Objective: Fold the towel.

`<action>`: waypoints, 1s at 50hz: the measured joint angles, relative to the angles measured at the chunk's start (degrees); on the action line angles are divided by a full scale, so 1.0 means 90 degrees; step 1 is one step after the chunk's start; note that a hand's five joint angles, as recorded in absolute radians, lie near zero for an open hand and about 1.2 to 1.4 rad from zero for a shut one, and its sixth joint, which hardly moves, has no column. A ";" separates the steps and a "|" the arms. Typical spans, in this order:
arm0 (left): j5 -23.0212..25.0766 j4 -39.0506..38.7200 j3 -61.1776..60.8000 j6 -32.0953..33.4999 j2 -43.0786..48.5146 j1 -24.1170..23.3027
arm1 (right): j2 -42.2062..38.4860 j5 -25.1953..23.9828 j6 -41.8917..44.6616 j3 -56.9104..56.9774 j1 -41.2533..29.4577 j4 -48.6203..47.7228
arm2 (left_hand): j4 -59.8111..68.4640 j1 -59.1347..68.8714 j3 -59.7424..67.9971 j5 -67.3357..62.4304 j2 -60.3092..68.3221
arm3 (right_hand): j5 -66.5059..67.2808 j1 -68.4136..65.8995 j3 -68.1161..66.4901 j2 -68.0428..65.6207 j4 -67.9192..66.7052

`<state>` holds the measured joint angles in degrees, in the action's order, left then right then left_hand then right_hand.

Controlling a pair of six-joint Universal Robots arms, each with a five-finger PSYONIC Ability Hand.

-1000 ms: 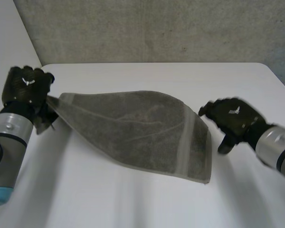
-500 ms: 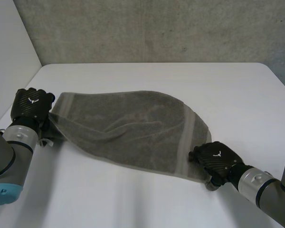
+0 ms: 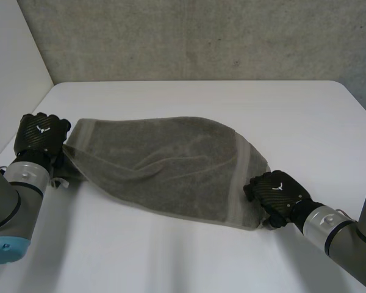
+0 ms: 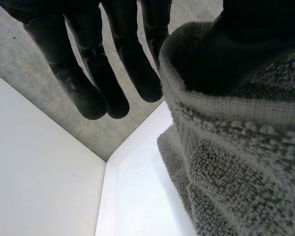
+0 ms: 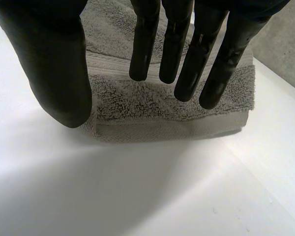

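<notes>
A grey towel lies spread across the white table, bunched towards its left end. My left hand sits at that left corner, shut on it. In the left wrist view the towel's hem is pinched under the thumb while the other fingers hang free beside it. My right hand rests at the towel's near right corner. In the right wrist view its fingers reach straight over the folded corner, with the thumb apart beside it, so the hand is open.
A grey concrete wall runs behind the table's far edge, and a white wall stands at the left. Bare tabletop lies in front of the towel and to its right.
My right hand swung in from the towel's right side to its near right corner. My left hand came down towards the table with its corner, then stayed still.
</notes>
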<state>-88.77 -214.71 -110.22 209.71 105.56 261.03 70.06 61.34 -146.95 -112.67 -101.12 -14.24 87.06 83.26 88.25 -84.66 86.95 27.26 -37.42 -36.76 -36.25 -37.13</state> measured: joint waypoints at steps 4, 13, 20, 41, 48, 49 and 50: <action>0.0000 -0.0003 -0.0001 0.0000 0.0000 0.0000 | -0.0055 0.0002 -0.0010 0.0039 -0.0049 -0.0002 | 0.0000 0.0000 0.0000 0.0001 0.0000 | 0.0006 0.0000 -0.0001 0.0000 0.0000; 0.0000 -0.0001 -0.0001 0.0000 0.0000 0.0000 | -0.0206 0.0002 -0.0013 0.0079 -0.0106 0.0039 | 0.0000 0.0000 0.0000 0.0001 0.0000 | 0.0576 -0.0563 -0.0644 -0.0636 -0.0582; 0.0000 0.0000 0.0000 0.0000 0.0005 -0.0002 | -0.0226 0.0003 -0.0010 0.0081 -0.0097 0.0053 | 0.0000 0.0001 0.0000 0.0000 0.0000 | 0.3027 -0.3075 -0.3102 -0.3203 -0.3072; 0.0010 0.0036 0.0036 0.0014 -0.0127 -0.0022 | 0.0941 0.0042 -0.1063 0.0385 0.0328 0.0287 | 0.0000 0.0001 0.0001 0.0001 0.0000 | 0.4381 -0.4467 -0.4456 -0.4389 -0.4420; 0.0016 0.0063 -0.0013 0.0016 -0.0386 -0.0094 | 0.2209 -0.0059 -0.2398 0.0677 0.0644 0.0386 | 0.0000 0.0001 0.0001 0.0000 0.0000 | 0.4390 -0.4478 -0.4464 -0.4389 -0.4420; 0.0018 0.0062 -0.0031 0.0015 -0.0413 -0.0108 | 0.2267 -0.0073 -0.2519 0.0691 0.0650 0.0391 | 0.0000 0.0001 0.0001 0.0000 0.0000 | 0.4390 -0.4478 -0.4471 -0.4389 -0.4420; 0.0018 0.0060 -0.0043 0.0014 -0.0425 -0.0116 | 0.2278 -0.0077 -0.2570 0.0693 0.0649 0.0395 | 0.0000 0.0001 0.0001 0.0000 0.0000 | 0.4390 -0.4478 -0.4473 -0.4389 -0.4420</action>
<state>-88.61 -214.17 -110.60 209.83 101.73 259.99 90.56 60.64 -170.08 -106.44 -95.28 -10.68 87.06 83.26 88.26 -84.66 86.95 66.76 -77.72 -77.02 -75.75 -76.91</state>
